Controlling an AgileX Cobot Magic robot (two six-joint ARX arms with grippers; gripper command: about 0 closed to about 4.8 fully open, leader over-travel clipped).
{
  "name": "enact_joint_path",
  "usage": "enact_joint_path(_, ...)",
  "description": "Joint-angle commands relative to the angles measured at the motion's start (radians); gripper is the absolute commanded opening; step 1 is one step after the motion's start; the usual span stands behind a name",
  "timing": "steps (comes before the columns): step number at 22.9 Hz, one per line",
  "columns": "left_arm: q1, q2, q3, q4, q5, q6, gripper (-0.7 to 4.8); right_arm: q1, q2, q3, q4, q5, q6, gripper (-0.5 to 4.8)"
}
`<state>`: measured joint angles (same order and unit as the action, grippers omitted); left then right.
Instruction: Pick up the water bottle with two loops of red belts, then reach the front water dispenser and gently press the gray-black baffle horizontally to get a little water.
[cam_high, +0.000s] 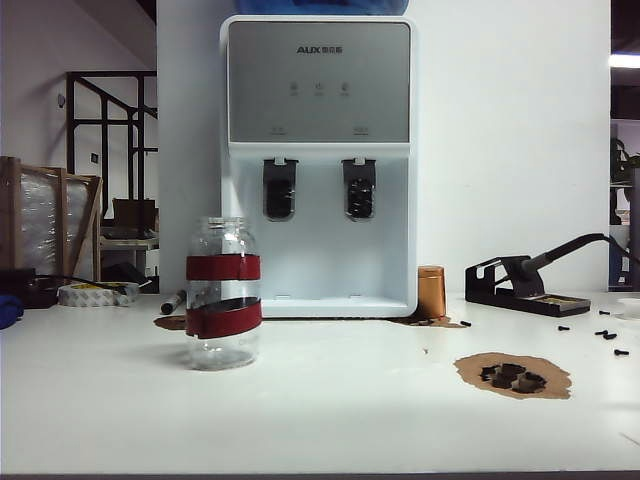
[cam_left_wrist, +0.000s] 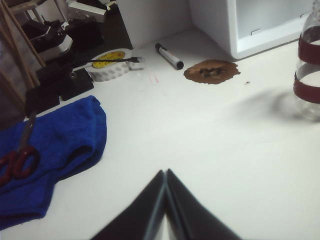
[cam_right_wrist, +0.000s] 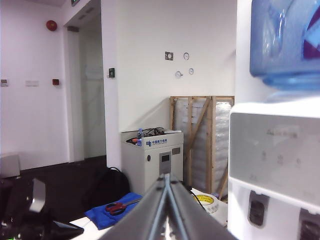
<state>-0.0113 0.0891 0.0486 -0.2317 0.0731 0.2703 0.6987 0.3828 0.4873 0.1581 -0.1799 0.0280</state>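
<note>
The water bottle (cam_high: 222, 295) is a clear glass jar with two dark-red bands, standing upright on the white table left of the middle; its edge (cam_left_wrist: 308, 70) also shows in the left wrist view. Behind it stands the white water dispenser (cam_high: 318, 100) (cam_right_wrist: 274, 150), whose corner (cam_left_wrist: 235, 30) appears in the left wrist view. The gray-black baffle (cam_high: 359, 190) (cam_right_wrist: 310, 229) hangs in the tap bay, right of its twin. My left gripper (cam_left_wrist: 165, 171) is shut and empty above the table, well short of the bottle. My right gripper (cam_right_wrist: 166, 176) is shut and empty, held high, off to one side of the dispenser. Neither arm shows in the exterior view.
A copper cylinder (cam_high: 431, 292) stands by the dispenser's right corner, and a black soldering stand (cam_high: 525, 285) sits further right. Brown patches (cam_high: 513, 375) (cam_left_wrist: 212, 71), a marker (cam_left_wrist: 169, 56), a tape roll (cam_left_wrist: 112, 64) and a blue cloth (cam_left_wrist: 55, 145) with red scissors (cam_left_wrist: 17, 160) lie on the table.
</note>
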Motion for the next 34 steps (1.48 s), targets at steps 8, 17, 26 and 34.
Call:
enact_joint_path(8, 0.0, 0.01, 0.146, 0.015, 0.073, 0.01, -0.05, 0.004, 0.534, 0.24, 0.16, 0.005, -0.077, 0.41)
enact_joint_path(17, -0.002, 0.056, 0.32, -0.12, 0.093, -0.05, -0.04, 0.003, 0.702, 0.135, 0.296, 0.102, 0.076, 3.45)
enact_joint_path(26, -0.002, 0.066, 0.469, -0.376, 0.233, -0.05, -0.05, 0.003, 0.794, -0.204, 0.755, 0.007, -0.008, 4.4)
enact_joint_path(34, -0.003, 0.185, 0.625, -0.506, 0.318, -0.047, -0.05, 0.003, 1.27, -0.175, 1.203, -0.022, 0.059, 4.79)
